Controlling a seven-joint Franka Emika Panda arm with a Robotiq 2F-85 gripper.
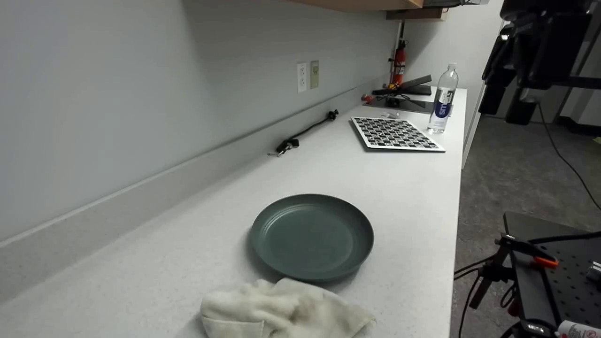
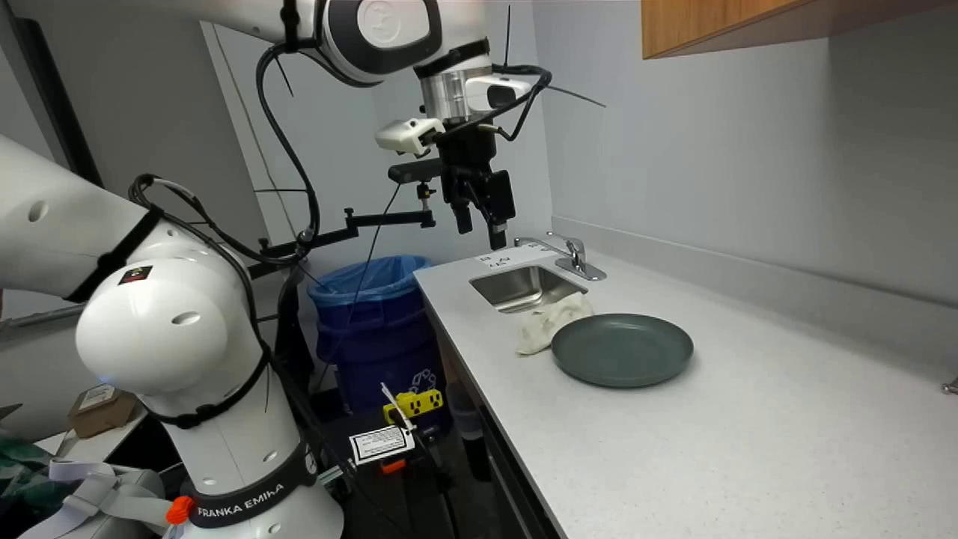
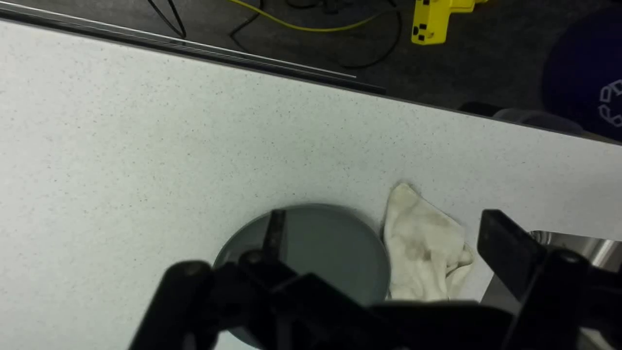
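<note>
A Franka Emika arm [image 2: 153,329] stands beside a pale worktop [image 2: 711,449], its black gripper [image 2: 481,228] pointing down well above the surface, the jaws spread wide. A round, dark green plate [image 1: 312,237] lies face up on the worktop, and a crumpled off-white cloth [image 1: 281,310] with darker patches rests just beside it. The wrist view looks down on the pair past the jaws, which hide part of the plate. In an exterior view, a steel sink [image 2: 535,282] and a faucet [image 2: 575,256] sit beyond the cloth, and a blue bin [image 2: 374,326] stands off the worktop's edge. Farther along, on the plate's other side, a checkered board [image 1: 396,134] lies in an exterior view near an upright clear bottle [image 1: 443,101].
</note>
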